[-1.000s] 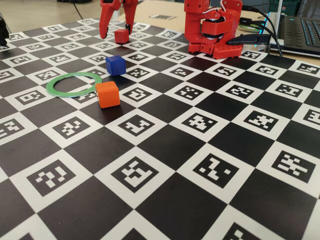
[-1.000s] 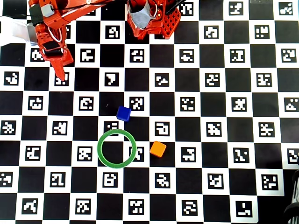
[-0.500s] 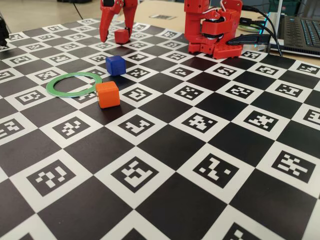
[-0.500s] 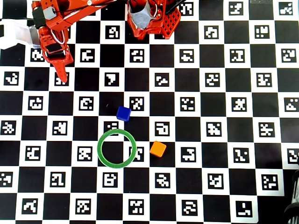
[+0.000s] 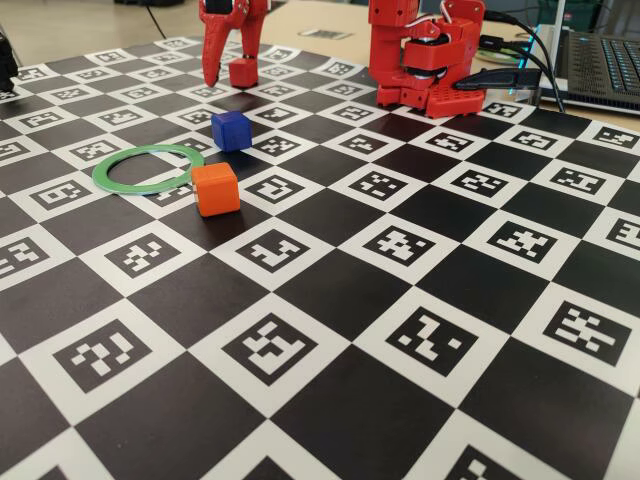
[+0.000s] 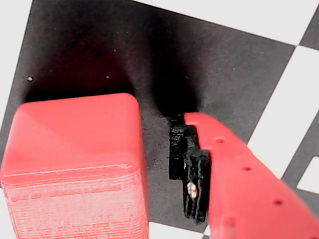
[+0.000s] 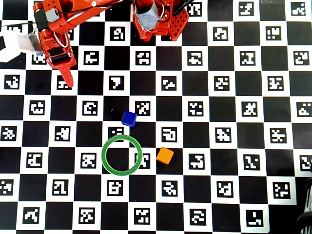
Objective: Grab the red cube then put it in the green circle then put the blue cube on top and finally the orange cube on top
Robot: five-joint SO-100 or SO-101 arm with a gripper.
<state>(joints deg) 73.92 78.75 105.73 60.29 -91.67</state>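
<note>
The red cube (image 5: 243, 72) stands on a black square at the far left of the fixed view. My red gripper (image 5: 230, 66) is lowered around it, one finger on each side. In the wrist view the red cube (image 6: 75, 164) fills the left, and a dark gap separates it from the black pad (image 6: 192, 169) of the one visible finger (image 6: 239, 184). Seen from overhead, the gripper (image 7: 63, 68) hides that cube. The blue cube (image 5: 231, 130) (image 7: 128, 118) sits just beyond the green circle (image 5: 140, 188) (image 7: 103, 155). The orange cube (image 5: 216, 189) (image 7: 165, 155) rests beside the ring, outside it.
The arm's red base (image 5: 425, 60) (image 7: 158, 19) stands at the far edge of the black-and-white marker mat (image 5: 380, 330). A laptop (image 5: 600, 60) and cables lie at the back right. A white part of the arm shows at the mat's left edge.
The gripper has come down around the red cube and its fingers have drawn closer together. None of the three cubes has moved, nor the ring.
</note>
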